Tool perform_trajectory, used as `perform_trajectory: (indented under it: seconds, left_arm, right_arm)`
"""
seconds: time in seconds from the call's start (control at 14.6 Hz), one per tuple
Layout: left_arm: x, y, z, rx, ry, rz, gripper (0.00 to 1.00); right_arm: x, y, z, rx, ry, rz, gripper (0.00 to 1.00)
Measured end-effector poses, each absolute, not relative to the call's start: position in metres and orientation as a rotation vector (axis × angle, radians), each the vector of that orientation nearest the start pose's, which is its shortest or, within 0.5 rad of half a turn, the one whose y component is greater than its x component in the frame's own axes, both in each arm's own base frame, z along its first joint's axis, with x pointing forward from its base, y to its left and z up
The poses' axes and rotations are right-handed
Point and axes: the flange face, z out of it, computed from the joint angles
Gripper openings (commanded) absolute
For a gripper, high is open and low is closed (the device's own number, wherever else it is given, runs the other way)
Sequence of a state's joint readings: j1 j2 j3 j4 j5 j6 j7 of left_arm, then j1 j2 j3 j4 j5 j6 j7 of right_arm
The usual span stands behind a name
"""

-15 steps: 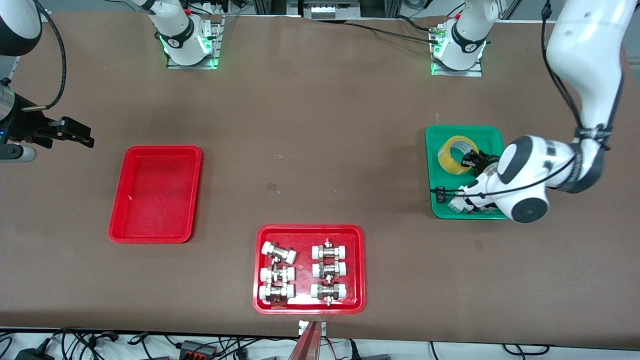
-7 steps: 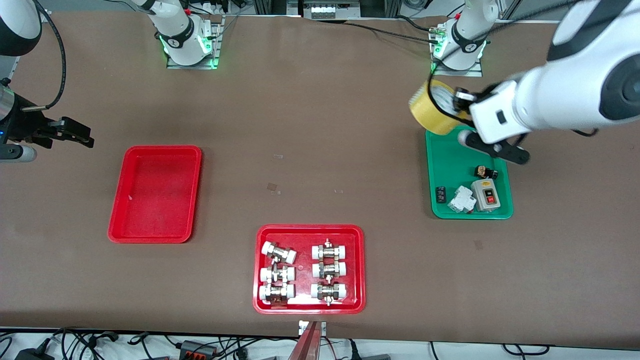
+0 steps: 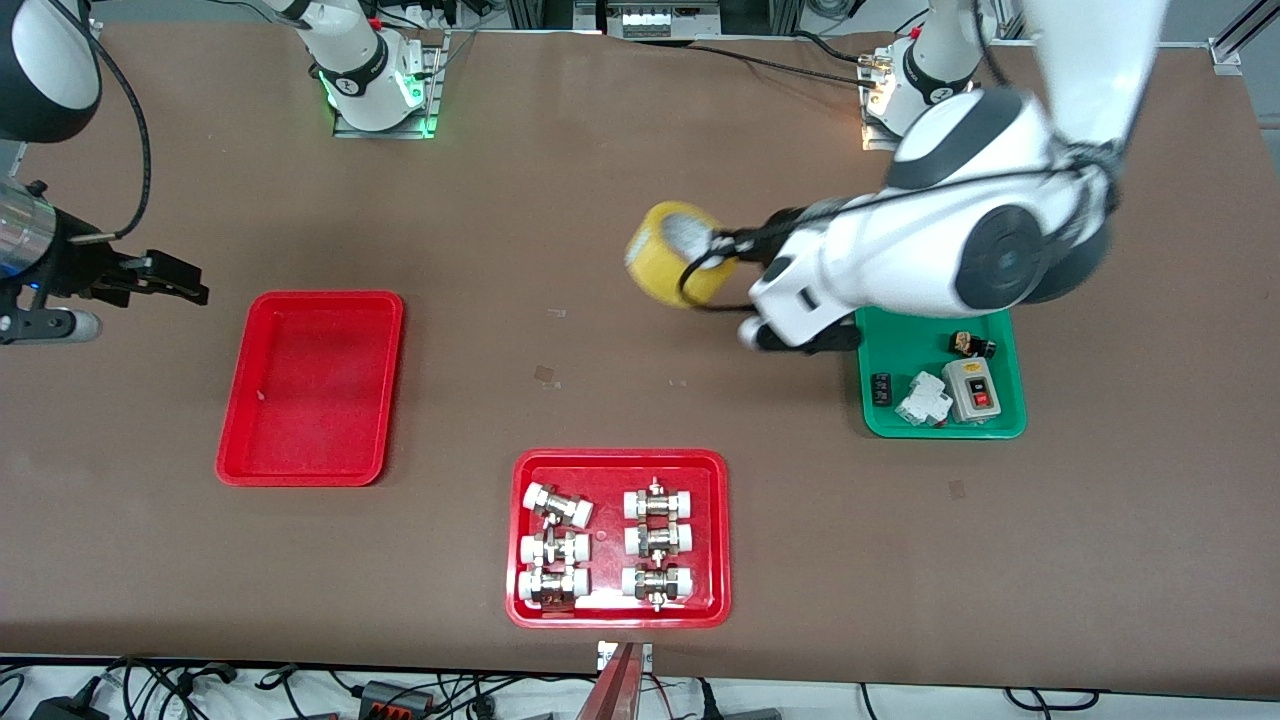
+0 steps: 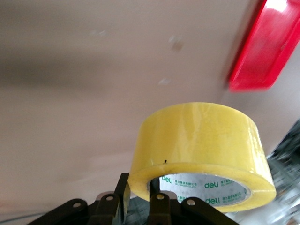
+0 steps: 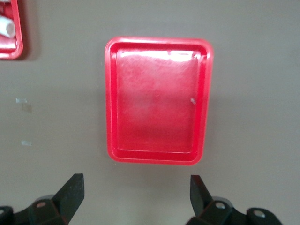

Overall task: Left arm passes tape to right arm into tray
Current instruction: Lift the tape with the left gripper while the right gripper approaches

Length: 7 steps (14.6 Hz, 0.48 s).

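The light, stiff, slick tape roll (image 3: 672,252), mid-frame, is pinched through its wall by the left gripper (image 3: 722,250); the free rim is best taken by the spread right gripper (image 5: 136,193).

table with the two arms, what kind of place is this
Likely a robotics lab bench: two arms bolted to a brown table, sorting trays, one holding pipe fittings, the green tray holding electrical parts, cables along the edge.

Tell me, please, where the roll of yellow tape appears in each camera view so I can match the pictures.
Front view: tape held in the left end effector over bare table, between the plain red tray and the green tray.
Left wrist view: tape large in the foreground.
Right wrist view: not in it.
Shared landmark: the plain red tray, seen in front and right wrist views.
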<state>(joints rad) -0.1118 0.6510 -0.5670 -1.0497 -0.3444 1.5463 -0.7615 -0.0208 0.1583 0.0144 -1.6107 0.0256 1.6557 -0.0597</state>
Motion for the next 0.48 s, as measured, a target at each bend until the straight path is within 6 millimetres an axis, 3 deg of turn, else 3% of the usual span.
perform_trajectory:
  seconds: [0.21,0.34,0.48]
  left_arm:
    - [0.611,-0.406,0.511,-3.462,-0.894,0.826,0.00]
    - [0.606,-0.434,0.518,-3.360,-1.297,0.837,0.00]
    - [0.595,-0.464,0.517,-3.310,-1.528,0.827,0.00]
  right_arm:
    - [0.607,0.045,0.479,-3.079,-0.191,0.299,1.00]
    - [0.610,0.069,0.474,-2.985,-0.197,0.304,1.00]
    - [0.613,0.085,0.466,-2.836,-0.199,0.315,1.00]
